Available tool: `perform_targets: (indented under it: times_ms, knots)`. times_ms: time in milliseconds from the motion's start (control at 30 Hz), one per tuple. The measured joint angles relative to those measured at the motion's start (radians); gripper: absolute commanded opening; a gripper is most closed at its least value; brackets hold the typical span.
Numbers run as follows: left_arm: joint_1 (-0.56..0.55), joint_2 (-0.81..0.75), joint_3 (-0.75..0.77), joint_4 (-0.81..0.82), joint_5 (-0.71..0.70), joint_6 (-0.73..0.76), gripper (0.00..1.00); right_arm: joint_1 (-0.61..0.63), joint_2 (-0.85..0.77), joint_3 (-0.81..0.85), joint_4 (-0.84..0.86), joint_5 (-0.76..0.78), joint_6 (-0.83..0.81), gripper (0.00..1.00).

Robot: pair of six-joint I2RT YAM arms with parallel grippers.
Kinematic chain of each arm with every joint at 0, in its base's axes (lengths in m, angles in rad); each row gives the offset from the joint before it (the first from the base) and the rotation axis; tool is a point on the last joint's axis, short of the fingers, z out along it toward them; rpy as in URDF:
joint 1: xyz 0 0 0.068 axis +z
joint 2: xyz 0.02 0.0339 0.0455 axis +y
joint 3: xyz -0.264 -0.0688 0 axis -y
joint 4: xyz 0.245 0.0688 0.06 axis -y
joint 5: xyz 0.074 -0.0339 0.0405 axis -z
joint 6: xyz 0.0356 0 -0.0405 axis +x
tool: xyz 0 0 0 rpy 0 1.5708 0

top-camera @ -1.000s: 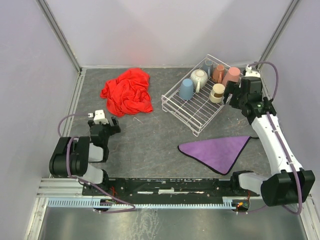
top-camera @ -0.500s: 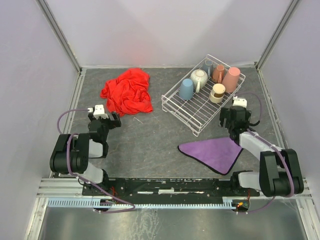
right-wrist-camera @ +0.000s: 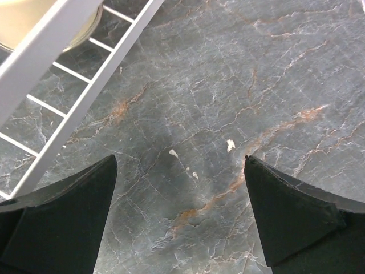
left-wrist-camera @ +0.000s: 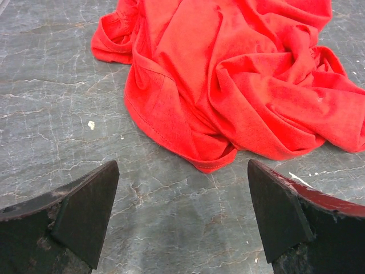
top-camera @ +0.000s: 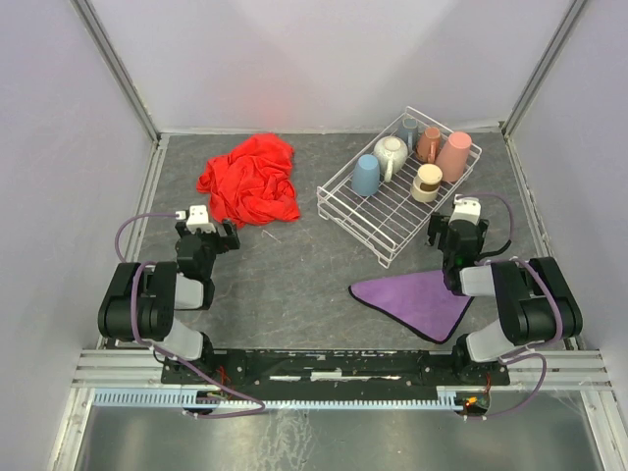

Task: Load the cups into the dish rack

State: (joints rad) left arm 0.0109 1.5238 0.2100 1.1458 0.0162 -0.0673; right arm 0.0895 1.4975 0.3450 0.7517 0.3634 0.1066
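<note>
Cups racked, L pincer, R pincer agape

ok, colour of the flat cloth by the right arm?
Purple cloth, dark-edged; clearest in the top view.

right arm: lowered beside the dish rack, now low over the worktop
right claw: left the spot by the salmon-pink tumbler; now over bare worktop just beside the rack's near-right side, at the far edge of the purple cloth
left claw: crept slightly toward the red cloth
</note>
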Motion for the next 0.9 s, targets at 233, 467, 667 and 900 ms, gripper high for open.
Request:
perform_targets:
  times_ms: [233, 467, 667, 900]
  knots:
    - [0.0, 0.0, 0.0, 0.0, -0.009, 0.007, 0.99, 0.0, 0.02, 0.0, 0.053, 0.0, -0.004, 1.0]
    - [0.0, 0.0, 0.0, 0.0, -0.011, 0.008, 0.99, 0.0, 0.02, 0.0, 0.073, 0.005, -0.004, 1.0]
    - [0.0, 0.0, 0.0, 0.0, -0.012, 0.008, 0.99, 0.0, 0.02, 0.0, 0.079, 0.005, -0.004, 1.0]
    - [0.0, 0.0, 0.0, 0.0, -0.013, 0.008, 0.99, 0.0, 0.02, 0.0, 0.079, 0.005, -0.004, 1.0]
